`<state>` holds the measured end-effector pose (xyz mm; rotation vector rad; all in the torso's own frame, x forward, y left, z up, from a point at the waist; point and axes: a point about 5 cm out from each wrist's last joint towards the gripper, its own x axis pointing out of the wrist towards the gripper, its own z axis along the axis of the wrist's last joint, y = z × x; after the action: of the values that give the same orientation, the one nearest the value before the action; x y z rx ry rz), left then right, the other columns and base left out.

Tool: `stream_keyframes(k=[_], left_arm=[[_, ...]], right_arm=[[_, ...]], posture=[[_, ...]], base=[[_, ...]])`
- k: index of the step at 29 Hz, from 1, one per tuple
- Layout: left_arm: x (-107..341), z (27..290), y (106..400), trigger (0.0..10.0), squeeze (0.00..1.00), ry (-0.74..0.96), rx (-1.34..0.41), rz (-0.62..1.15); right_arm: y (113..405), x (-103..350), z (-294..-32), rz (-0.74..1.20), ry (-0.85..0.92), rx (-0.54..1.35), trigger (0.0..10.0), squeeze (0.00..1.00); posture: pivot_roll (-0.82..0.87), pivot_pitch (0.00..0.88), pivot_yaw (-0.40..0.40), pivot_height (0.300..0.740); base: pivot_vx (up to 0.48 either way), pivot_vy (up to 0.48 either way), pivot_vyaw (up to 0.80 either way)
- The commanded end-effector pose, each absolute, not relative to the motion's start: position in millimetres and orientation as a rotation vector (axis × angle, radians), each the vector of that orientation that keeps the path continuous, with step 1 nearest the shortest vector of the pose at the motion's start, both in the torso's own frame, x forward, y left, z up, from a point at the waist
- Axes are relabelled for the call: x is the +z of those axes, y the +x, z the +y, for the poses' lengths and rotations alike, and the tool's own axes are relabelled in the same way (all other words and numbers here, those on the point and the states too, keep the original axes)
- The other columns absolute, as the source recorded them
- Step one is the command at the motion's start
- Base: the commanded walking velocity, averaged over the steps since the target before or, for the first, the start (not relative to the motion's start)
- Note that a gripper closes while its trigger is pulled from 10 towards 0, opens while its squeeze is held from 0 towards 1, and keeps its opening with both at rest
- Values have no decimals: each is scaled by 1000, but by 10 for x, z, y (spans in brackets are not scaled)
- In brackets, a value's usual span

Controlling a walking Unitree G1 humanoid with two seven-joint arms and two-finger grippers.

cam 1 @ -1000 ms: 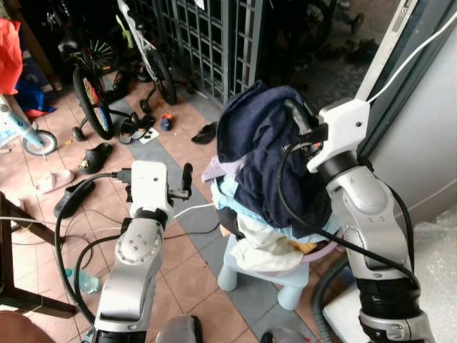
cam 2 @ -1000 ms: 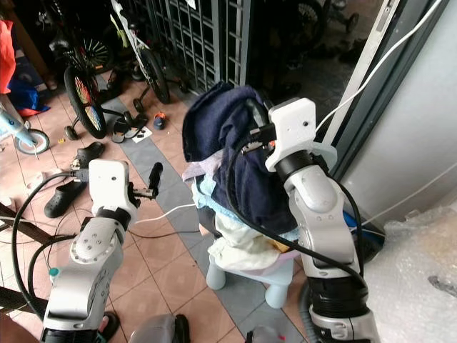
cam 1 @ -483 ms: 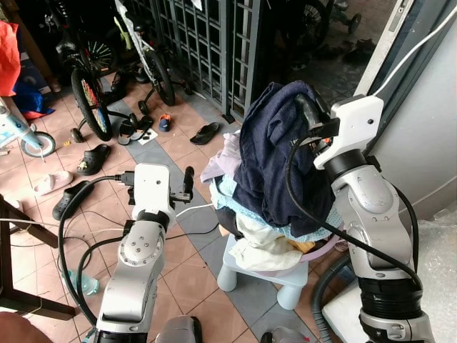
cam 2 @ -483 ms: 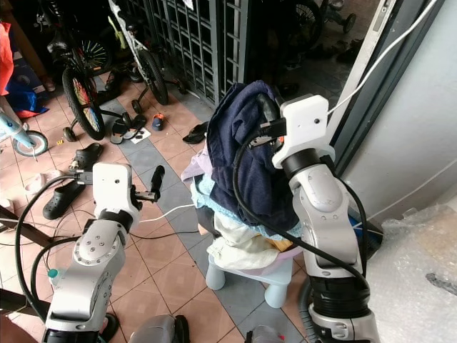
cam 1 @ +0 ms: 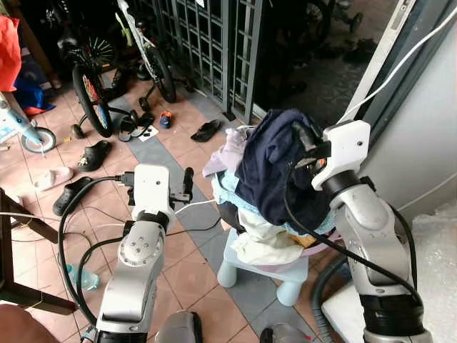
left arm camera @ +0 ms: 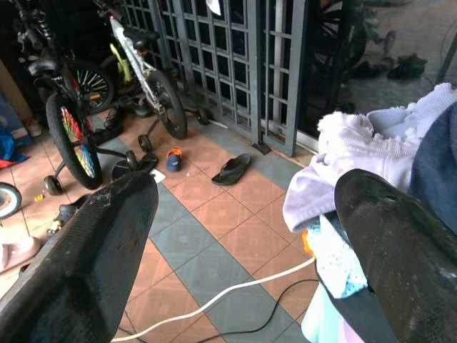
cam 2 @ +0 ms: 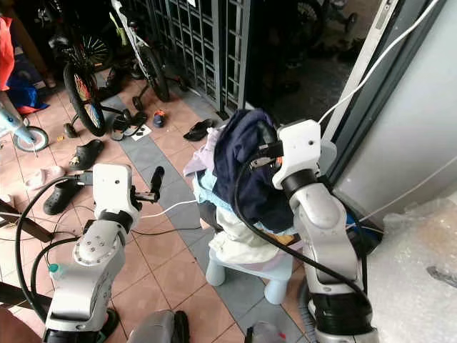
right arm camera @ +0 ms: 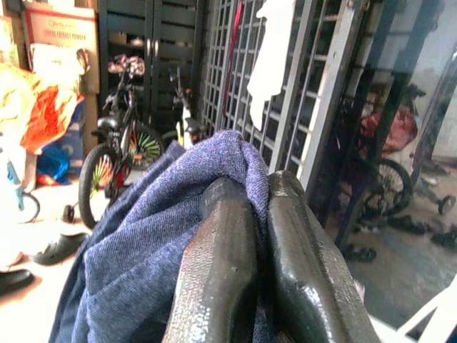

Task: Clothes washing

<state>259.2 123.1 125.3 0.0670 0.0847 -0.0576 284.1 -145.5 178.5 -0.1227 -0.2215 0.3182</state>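
Lower now, my right tool (cam 2: 265, 146) is pinching the navy garment (cam 1: 275, 168) above the laundry heap (cam 1: 268, 236); left tool (cam 1: 187, 182) gaping empty, washing barely begun.

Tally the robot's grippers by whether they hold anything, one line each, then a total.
Holding cloth: 1, right gripper, shut on the navy garment.
Holding nothing: 1, left gripper, open beside the laundry pile.
Total: 2

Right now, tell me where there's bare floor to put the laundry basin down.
Free: the tiles between the stool and the left gripper, crossed only by a white and a black cable. Crowded: sandals and bicycles by the gate; the basin's laundry pile, where the right gripper pinches a navy garment.
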Motion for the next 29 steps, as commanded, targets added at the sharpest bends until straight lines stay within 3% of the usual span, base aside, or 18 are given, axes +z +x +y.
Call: stream_keyframes(k=[1,7,11,14,20,25,29], left_arm=[[1237,1248,2585,10000,0,82,-46,90],[1235,1245,2588,10000,0,85,-52,89],[1233,1244,2590,10000,0,88,-53,89],[1230,1243,2592,10000,0,90,-55,89],[1219,1246,2597,10000,0,95,-56,90],[1219,1246,2603,10000,0,95,-56,84],[1221,1246,2610,10000,0,89,-56,79]], right_arm=[[2825,1699,-1455,-186,-116,321,10000,0],[2791,1502,-1500,-89,-71,273,10000,0],[2832,1435,-1554,-64,-141,218,10000,0],[2848,1411,-1575,-29,-44,189,10000,0],[2875,1487,-1584,-70,-34,182,10000,0],[2897,1507,-1654,-78,-50,136,10000,0],[2925,1561,-1716,-98,-64,95,10000,0]], posture=[[10,29,50,740],[12,26,51,740],[12,22,51,740],[12,22,51,740],[11,8,48,740],[9,2,48,740],[4,0,50,740]], base=[[-330,0,0],[-328,0,0],[-373,0,0],[-382,0,0],[-351,0,0],[0,0,0],[0,0,-644]])
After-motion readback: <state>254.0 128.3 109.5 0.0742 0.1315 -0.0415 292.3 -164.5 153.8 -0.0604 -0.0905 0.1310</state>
